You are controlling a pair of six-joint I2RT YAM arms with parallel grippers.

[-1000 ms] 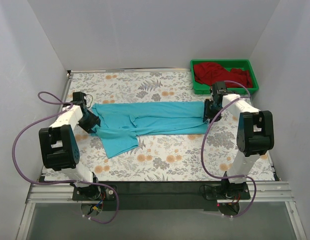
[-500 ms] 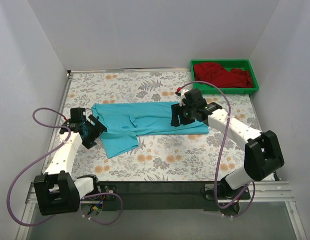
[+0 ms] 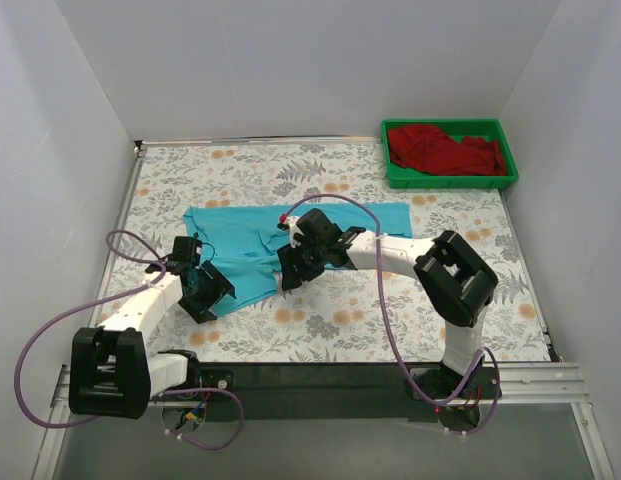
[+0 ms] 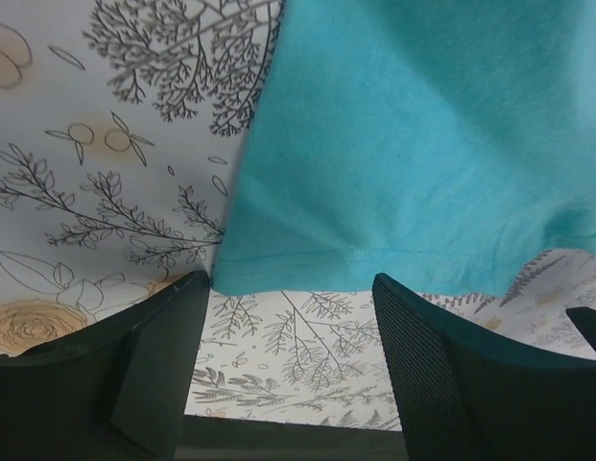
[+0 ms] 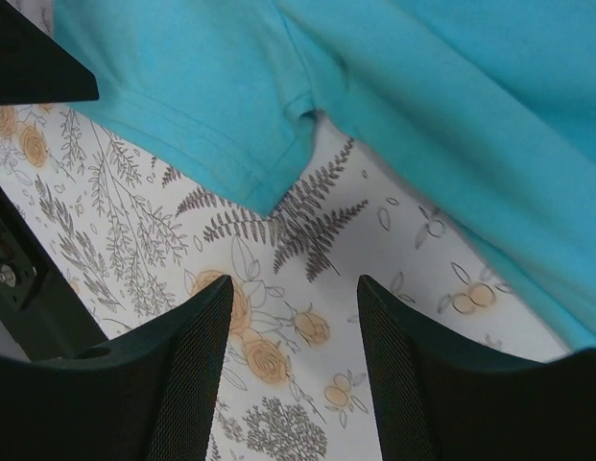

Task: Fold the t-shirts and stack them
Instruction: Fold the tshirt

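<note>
The turquoise-blue t-shirt (image 3: 245,240) lies folded in half lengthwise across the middle of the table, with one sleeve pointing toward the near edge. My left gripper (image 3: 210,300) is open and empty, low over the table just in front of the sleeve's hem (image 4: 374,259). My right gripper (image 3: 290,278) is open and empty, over bare table just right of the sleeve's corner (image 5: 271,204). The shirt fills the top of the right wrist view (image 5: 441,106). The dark red t-shirt (image 3: 445,150) lies crumpled in the green tray (image 3: 450,181) at the back right.
The table has a floral cloth (image 3: 390,310). White walls close in the left, back and right sides. The right arm (image 3: 390,250) stretches across the shirt's lower right part. The left arm's purple cable (image 3: 130,250) loops beside the shirt's left end.
Both grippers left the shirt's two ends. The left came toward the near edge to the sleeve's hem. The right swept left across the shirt to the sleeve's corner. The shirt stayed folded in half.
</note>
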